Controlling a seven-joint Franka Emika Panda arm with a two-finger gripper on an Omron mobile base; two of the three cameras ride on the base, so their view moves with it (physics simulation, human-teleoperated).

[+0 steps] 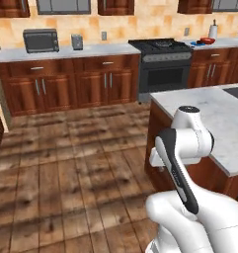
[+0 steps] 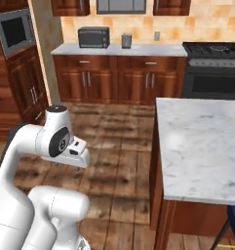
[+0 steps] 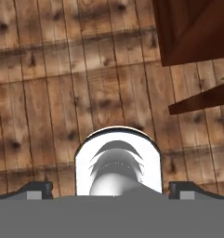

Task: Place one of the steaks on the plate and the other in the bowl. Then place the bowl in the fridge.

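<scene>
Over brown plank floor [image 3: 62,93], jaws wide w/ nothing held; I'd drive toward far grey counter's right end w/ red bowl [image 1: 207,40] first.

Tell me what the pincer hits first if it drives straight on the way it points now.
Most likely the wooden floor: the open pincer looks down at its planks, empty. The island's brown cabinet side sits off to one edge.

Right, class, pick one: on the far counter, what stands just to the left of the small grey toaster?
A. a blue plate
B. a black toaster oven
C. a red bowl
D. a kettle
B: in the left base view the black toaster oven sits on the far counter, left of the toaster; the right base view shows the same pair.
</scene>
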